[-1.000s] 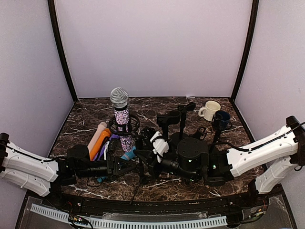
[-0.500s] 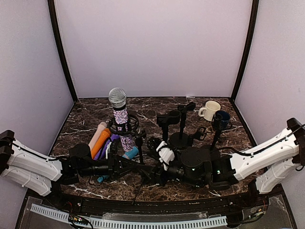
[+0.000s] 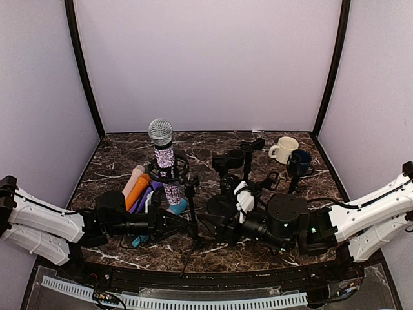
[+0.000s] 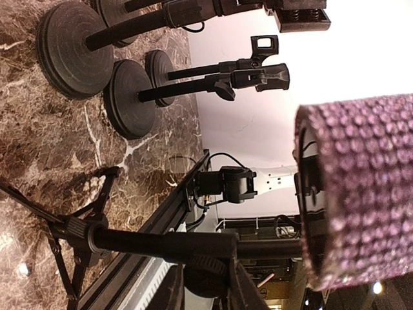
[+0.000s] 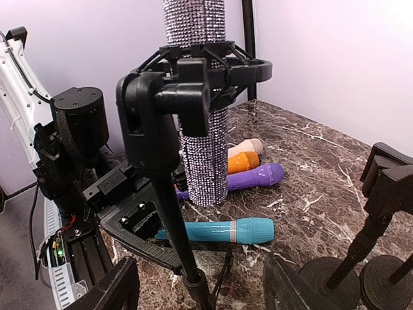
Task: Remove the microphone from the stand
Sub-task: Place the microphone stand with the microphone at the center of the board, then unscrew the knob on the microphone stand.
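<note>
sparkly pink rhinestone microphone point(image 3: 165, 157) upright in the ring mount of the black tripod stand point(image 3: 191, 213)
brace the pole low, then draw the mic straight up out of the ring. right pincer point(image 5: 203, 268) gapes wide, empty, facing the pole; left pincer point(image 3: 174, 226) sits by the pole, grip impossible to tell.

sparkly microphone point(image 5: 204, 155) sits upright in the black stand point(image 5: 166, 194), a teal microphone point(image 5: 222, 230) lying nearby.

White-shelled arms point(image 3: 45, 225), black joints point(image 3: 284, 210)
</note>
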Motion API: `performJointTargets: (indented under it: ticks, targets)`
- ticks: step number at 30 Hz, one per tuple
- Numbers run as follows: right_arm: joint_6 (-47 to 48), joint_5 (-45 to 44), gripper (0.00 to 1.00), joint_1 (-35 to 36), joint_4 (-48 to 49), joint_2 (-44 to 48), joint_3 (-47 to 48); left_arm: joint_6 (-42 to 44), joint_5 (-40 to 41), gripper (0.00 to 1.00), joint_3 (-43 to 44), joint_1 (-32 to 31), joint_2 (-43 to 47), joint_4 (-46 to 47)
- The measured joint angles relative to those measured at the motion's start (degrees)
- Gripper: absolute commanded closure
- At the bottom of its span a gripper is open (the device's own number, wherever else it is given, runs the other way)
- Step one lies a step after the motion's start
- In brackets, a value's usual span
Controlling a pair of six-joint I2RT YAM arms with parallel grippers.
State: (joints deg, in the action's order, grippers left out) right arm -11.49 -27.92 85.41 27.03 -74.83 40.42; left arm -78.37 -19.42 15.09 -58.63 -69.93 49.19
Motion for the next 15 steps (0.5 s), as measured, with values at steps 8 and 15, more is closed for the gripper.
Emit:
performJointTargets:
  ticks: [8, 15]
  targets:
    - [-1.09, -1.36, 0.34, 0.0, -0.15, 1.51, -1.42, 10.01, 5.55, 0.34, 2.58, 0.0, 8.94, -18.16]
    - [-1.31, -2.14, 0.34, 0.0, -0.46, 1.92, -1.46, 19.45, 11.3, 0.39, 1.88, 0.04, 20.48, -26.36]
